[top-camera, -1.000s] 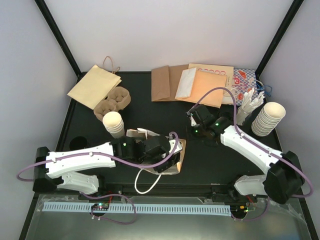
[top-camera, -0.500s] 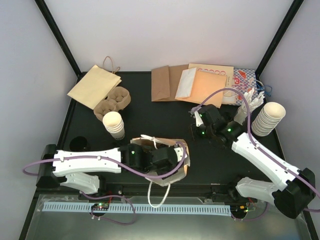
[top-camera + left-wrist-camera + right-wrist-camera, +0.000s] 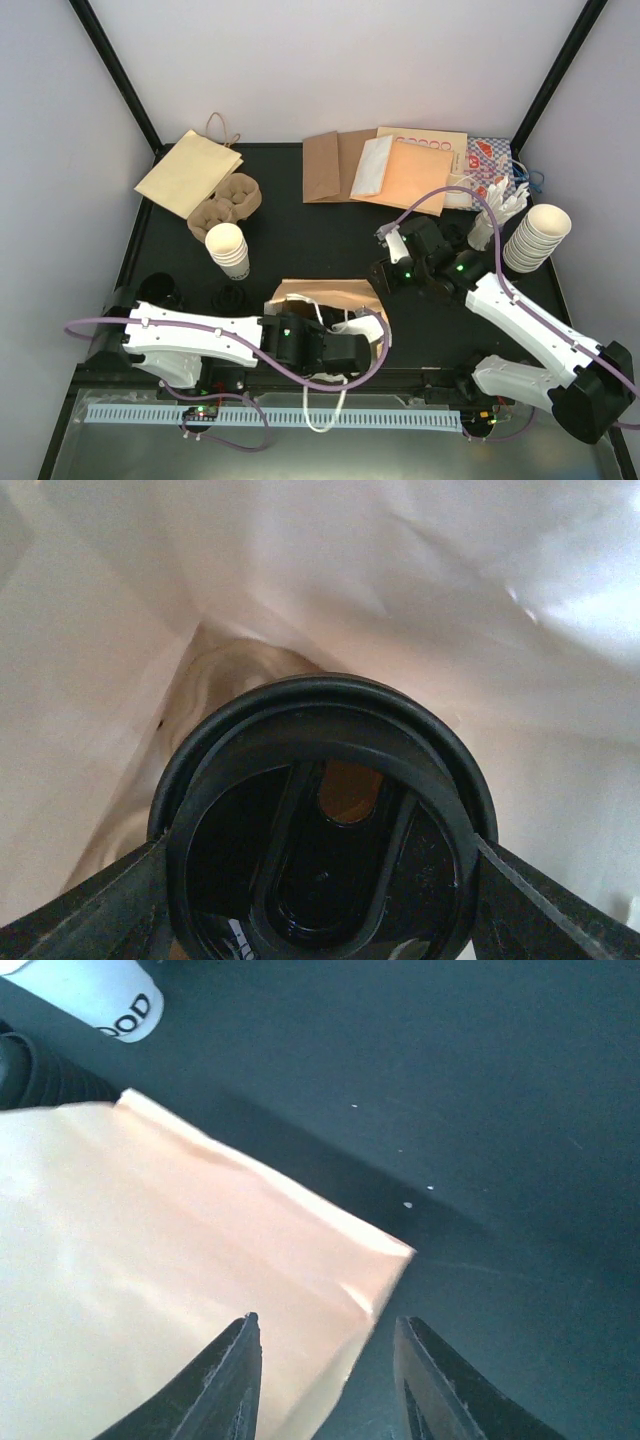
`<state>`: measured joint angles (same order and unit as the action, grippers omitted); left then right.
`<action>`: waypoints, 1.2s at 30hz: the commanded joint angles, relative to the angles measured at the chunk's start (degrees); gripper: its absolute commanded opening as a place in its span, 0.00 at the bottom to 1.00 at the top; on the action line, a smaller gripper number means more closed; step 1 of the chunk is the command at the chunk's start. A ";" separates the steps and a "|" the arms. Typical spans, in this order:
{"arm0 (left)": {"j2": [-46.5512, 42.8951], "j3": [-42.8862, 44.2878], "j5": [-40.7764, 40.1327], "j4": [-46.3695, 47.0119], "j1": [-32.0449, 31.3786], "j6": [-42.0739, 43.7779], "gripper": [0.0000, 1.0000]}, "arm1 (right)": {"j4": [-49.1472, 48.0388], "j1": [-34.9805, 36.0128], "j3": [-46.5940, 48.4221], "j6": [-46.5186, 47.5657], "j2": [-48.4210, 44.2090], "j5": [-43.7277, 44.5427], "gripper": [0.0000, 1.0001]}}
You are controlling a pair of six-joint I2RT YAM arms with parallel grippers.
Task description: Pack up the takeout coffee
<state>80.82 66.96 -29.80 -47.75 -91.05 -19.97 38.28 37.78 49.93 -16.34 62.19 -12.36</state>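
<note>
Big black tabletop (image 3: 300,240) under it all. The brown paper bag with white handles (image 3: 330,295) wraps right around the left gripper (image 3: 320,910), which is clamped on the takeout coffee cup with its round black plastic lid (image 3: 320,740), down inside the bag. The right gripper (image 3: 325,1380) hangs just over the bag's corner, fingers apart, gripping nothing.

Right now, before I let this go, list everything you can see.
open bag: one, tan, white handles, near centre
lidded cup: one, black lid, inside open bag, gripped
cup stacks: two, cream, left and right
lids: stack, black, near left
carriers: two, brown, one back left, one inside open bag
flat bags: several, tan, brown, white, orange, printed, along the back
utensils: bunch, white, back right
table: one, black
left gripper: shut on lidded cup, inside open bag
right gripper: open, over open bag's corner
</note>
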 commanded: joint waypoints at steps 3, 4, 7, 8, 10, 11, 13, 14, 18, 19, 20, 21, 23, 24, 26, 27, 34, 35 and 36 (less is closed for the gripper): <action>0.82 2.12 -5.28 -10.07 -1.45 -1.36 0.47 | -2.86 -0.21 0.32 2.54 0.74 -5.37 0.42; 1.10 2.34 -5.67 -10.89 -1.50 -1.12 0.47 | -2.81 -0.26 0.26 2.55 1.14 -5.54 0.42; 1.99 2.65 -7.02 -12.82 -1.80 -0.10 0.47 | -3.09 -0.23 -0.11 2.71 1.63 -5.55 0.42; 2.30 2.65 -7.41 -13.15 -1.85 0.26 0.47 | -3.32 -0.25 -0.18 2.73 1.55 -5.48 0.42; 2.46 2.73 -8.24 -13.86 -1.86 0.72 0.47 | -3.11 -0.27 0.01 2.85 1.38 -4.83 0.42; 2.25 2.67 -8.58 -13.94 -1.92 1.20 0.47 | -2.97 -0.24 0.20 3.02 1.24 -4.57 0.42; 1.06 2.06 -9.25 -13.50 -2.01 2.56 0.47 | -2.62 -0.26 0.46 3.36 1.11 -4.27 0.43; 0.28 1.39 -9.30 -12.95 -2.03 3.74 0.47 | -2.54 -0.20 0.51 3.48 1.06 -4.25 0.43; -1.67 -1.13 -10.36 -11.34 -2.03 7.69 0.47 | -2.57 -0.26 0.44 4.15 1.12 -4.96 0.43; -1.85 -1.72 -10.70 -10.82 -2.03 8.71 0.47 | -2.73 -0.26 0.39 4.21 1.15 -5.35 0.43; -2.11 -2.51 -10.93 -9.73 -2.03 9.81 0.47 | -3.03 -0.27 0.17 4.21 1.36 -5.67 0.43; -2.48 -3.63 -11.11 -8.26 -2.03 11.26 0.46 | -3.27 -0.21 0.08 4.13 1.55 -5.88 0.43; -3.47 -6.03 -11.29 -4.22 -2.03 14.26 0.46 | -3.69 -0.25 -0.11 3.47 2.31 -5.01 0.43; -3.84 -7.09 -11.00 -2.29 -2.03 15.51 0.46 | -3.71 -0.25 0.05 2.94 2.84 -4.26 0.43; -4.04 -8.01 -10.31 0.06 -2.03 16.53 0.46 | -3.26 -0.33 0.76 1.12 3.63 -0.72 0.43; -3.89 -8.13 -10.04 0.59 -2.03 16.69 0.46 | -3.01 -0.49 1.26 0.25 3.92 1.32 0.43; -4.68 -10.62 -10.16 2.47 -2.53 17.44 0.45 | -6.33 -6.04 -0.27 -2.74 4.86 -3.10 0.44; -4.83 -10.74 -10.26 2.82 -2.74 17.67 0.45 | -7.06 -6.53 -0.68 -3.00 5.33 -4.25 0.44; -4.96 -10.72 -10.38 3.12 -3.00 17.99 0.45 | -7.67 -6.91 -1.04 -3.28 5.88 -5.18 0.44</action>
<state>77.56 56.60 -39.66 -47.72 -93.01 -3.90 34.63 32.80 49.93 -17.47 66.65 -13.65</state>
